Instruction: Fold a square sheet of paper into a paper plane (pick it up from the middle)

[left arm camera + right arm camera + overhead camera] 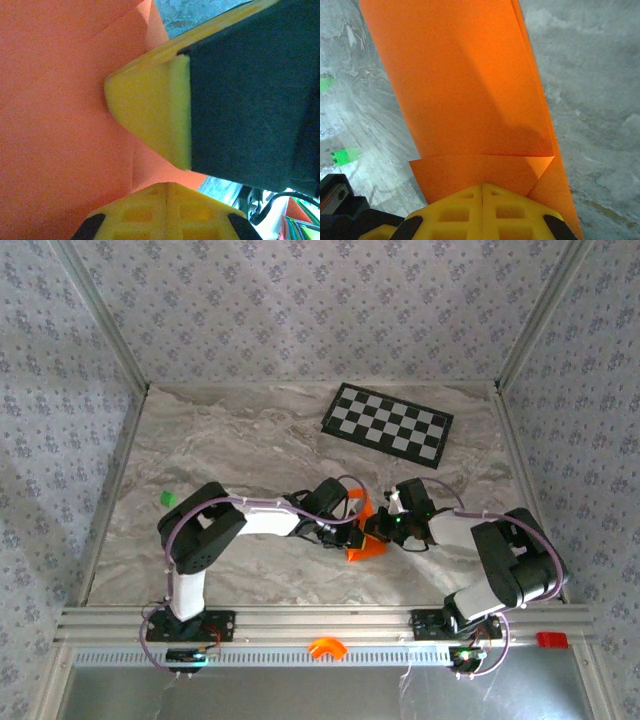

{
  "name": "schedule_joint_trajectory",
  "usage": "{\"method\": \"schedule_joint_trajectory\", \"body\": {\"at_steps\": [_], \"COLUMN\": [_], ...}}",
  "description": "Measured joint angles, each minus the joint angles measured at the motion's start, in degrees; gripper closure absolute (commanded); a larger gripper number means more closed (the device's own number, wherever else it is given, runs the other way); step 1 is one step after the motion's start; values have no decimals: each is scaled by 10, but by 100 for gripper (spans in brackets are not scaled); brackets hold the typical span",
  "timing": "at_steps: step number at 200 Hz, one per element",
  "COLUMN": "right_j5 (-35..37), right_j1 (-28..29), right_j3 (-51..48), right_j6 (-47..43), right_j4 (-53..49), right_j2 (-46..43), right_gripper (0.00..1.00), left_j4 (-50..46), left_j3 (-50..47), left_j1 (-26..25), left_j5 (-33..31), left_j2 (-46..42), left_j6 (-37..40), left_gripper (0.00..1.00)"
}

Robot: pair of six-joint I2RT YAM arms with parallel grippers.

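Observation:
The square sheet of paper [364, 551], bright orange and folded into layers with straight creases, lies mid-table between my two grippers. My left gripper [352, 531] comes in from the left, my right gripper [383, 529] from the right, and they almost meet over it. In the left wrist view the paper [60, 120] covers the left side; the left gripper [167, 186] is shut with its tips against it, and the right arm's yellow fingers [150, 107] press on it from the right. In the right wrist view the right gripper [482, 187] is shut, tips on the folded edge of the paper [465, 90].
A black-and-white checkerboard [388, 423] lies at the back right. A tiny green piece [167, 498] sits at the left, and green scraps [344, 156] show on the marbled table. A small orange arch part [327, 648] and a red piece [551, 640] rest on the front rail.

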Motion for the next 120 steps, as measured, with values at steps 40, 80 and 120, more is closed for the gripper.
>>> {"method": "schedule_joint_trajectory", "body": {"at_steps": [40,80,120], "right_j5": [0,0,-3], "right_j1": [-1,-2,-5], "right_j3": [-1,-2,-3], "right_j6": [0,-1,-4], "right_j4": [0,0,0], "right_j2": [0,0,0], "right_gripper": [100,100,100], "left_j4": [23,51,66], "left_j3": [-17,-40,-46], "left_j1": [0,0,0], "left_j5": [7,12,21], "left_j2": [5,6,7], "left_j6": [-9,-19,-22], "left_gripper": [98,97,96]}}
